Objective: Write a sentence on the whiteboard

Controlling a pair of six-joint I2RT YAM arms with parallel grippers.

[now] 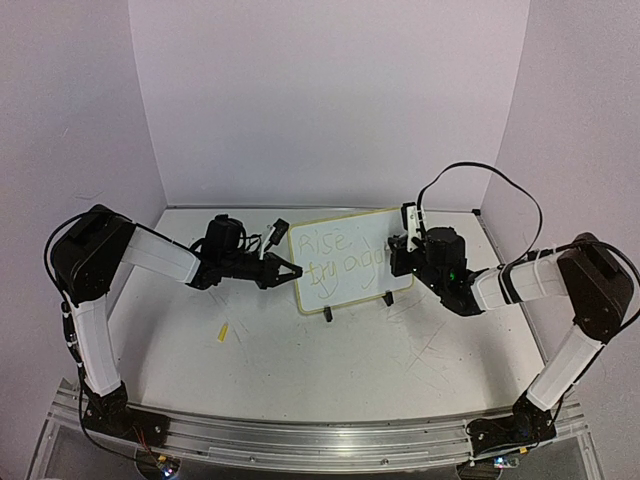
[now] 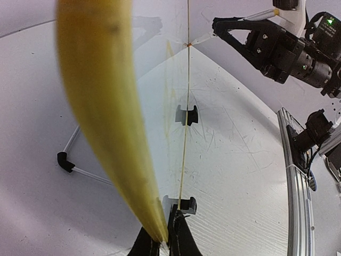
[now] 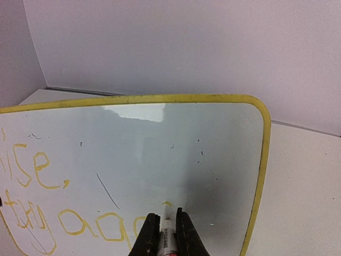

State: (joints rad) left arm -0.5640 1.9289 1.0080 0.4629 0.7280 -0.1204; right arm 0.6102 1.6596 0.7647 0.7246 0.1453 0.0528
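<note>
The whiteboard (image 1: 345,262) stands tilted on two black clip feet (image 1: 326,314) at mid table, yellow-rimmed, with yellow writing "rise, try aga". My left gripper (image 1: 290,270) is shut on the board's left edge; in the left wrist view its gripper (image 2: 164,241) pinches the blurred yellow rim (image 2: 101,101). My right gripper (image 1: 397,252) is shut on a white marker (image 3: 169,237), tip against the board (image 3: 160,154) beside the last yellow stroke. The marker's back end points back toward the palm.
A small yellow marker cap (image 1: 223,332) lies on the table left of the board. A black-and-white wrist camera (image 1: 277,233) sits on the left gripper. White walls enclose the back and sides. The aluminium rail (image 1: 320,440) runs along the near edge.
</note>
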